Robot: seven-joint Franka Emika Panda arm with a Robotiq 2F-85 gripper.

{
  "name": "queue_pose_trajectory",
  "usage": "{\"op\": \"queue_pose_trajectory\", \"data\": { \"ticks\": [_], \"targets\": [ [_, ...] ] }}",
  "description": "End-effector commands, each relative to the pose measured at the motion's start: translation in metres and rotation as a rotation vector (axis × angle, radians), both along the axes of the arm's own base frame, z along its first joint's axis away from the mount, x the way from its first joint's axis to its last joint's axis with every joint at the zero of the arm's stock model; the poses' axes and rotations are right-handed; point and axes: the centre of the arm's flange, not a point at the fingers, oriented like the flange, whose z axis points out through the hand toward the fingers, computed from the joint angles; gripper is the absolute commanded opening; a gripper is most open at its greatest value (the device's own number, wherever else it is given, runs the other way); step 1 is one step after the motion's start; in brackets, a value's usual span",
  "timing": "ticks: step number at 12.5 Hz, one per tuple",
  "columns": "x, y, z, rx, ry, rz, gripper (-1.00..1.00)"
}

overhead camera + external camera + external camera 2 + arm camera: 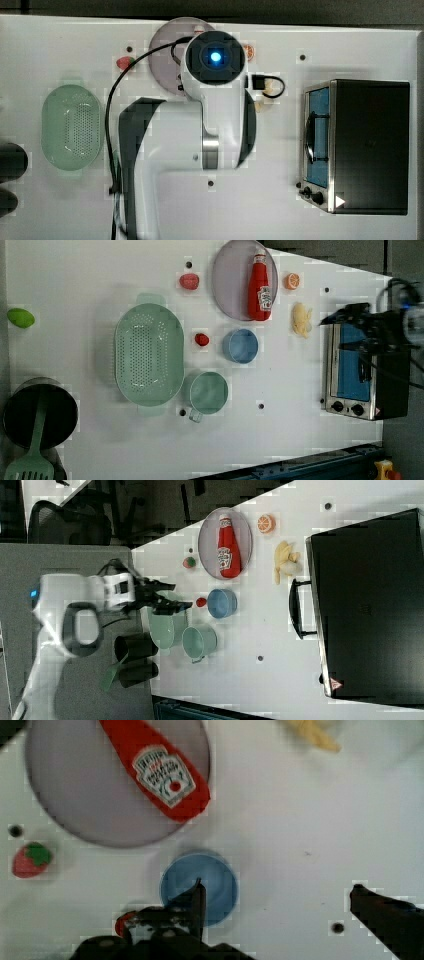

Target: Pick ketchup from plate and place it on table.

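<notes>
The ketchup (260, 287), a red bottle with a white cap and a label, lies flat on the pale grey-lilac plate (230, 285) at the far edge of the white table (285, 385). In the right view the ketchup (228, 547) lies lengthwise across the plate (207, 542). My gripper (172, 596) hangs open well above the table, apart from the bottle, with nothing between its fingers. In the wrist view the gripper (275, 895) spreads wide over a blue bowl (215, 880), with the ketchup (160, 770) and the plate (75, 790) beyond it. The arm covers the right part of the plate (162, 47) in the top view.
Near the plate lie a strawberry (189, 281), an orange slice (292, 281) and a yellow item (301, 320). A small red fruit (201, 339), a green cup (207, 392) and a green colander (148, 354) fill the middle. A toaster oven (357, 370) stands on the left view's right.
</notes>
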Motion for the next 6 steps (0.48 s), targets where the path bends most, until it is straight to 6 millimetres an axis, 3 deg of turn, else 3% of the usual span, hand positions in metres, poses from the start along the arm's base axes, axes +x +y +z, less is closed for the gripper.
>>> {"op": "queue_pose_trajectory", "data": {
  "ticks": [1, 6],
  "targets": [
    [0.016, 0.01, -0.029, 0.005, -0.053, 0.029, 1.0],
    [0.047, 0.017, -0.118, 0.043, -0.079, 0.356, 1.0]
  ]
}}
